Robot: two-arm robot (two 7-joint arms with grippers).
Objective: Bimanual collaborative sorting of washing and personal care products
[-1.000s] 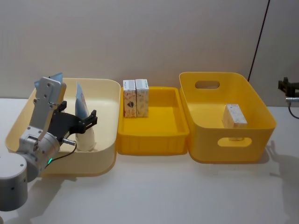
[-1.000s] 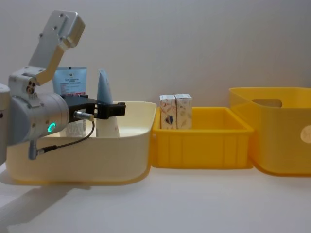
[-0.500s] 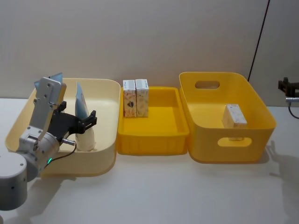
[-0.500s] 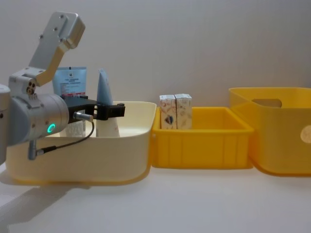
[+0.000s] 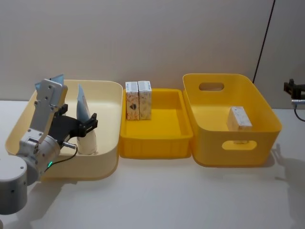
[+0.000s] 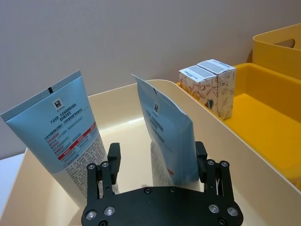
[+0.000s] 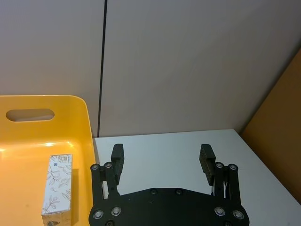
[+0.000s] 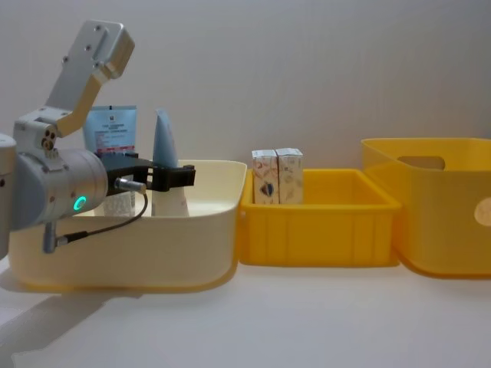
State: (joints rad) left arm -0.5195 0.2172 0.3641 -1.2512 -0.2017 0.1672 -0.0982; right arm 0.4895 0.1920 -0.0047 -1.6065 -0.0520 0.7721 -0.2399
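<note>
Left gripper [image 6: 157, 151] first: it sits at about the height of the cream bin's rim, fingers [image 6: 114, 157] spread wide, gripping nothing. In the left wrist view a pale blue tube [image 6: 167, 134] stands upright on its cap in line with the gap. It is close beside one finger, with clear space to the other. I cannot tell whether that near finger touches it. From the chest view the black fingers cross in front of this tube's lower part, just above the bin's rim.

Next to it, in the same bin, stands the pale blue tube with the red band [image 6: 66, 136], printed face toward the wrist camera, leaning a little. The two tubes are near each other but apart.

Moving outward, the shallow yellow tray [image 5: 157, 143] sits just beside the cream bin. Two small printed cartons [image 5: 138, 100] stand upright and side by side, touching, in its back corner nearest the cream bin.

Further right is the deep yellow bin [image 5: 267, 138] with handle cut-outs. A single carton [image 5: 238, 118] lies inside, toward its right wall.

The right gripper [image 7: 162, 155] is out past that bin's far side, above the white table [image 7: 164, 141]. Its fingers are parted and it carries nothing.
</note>
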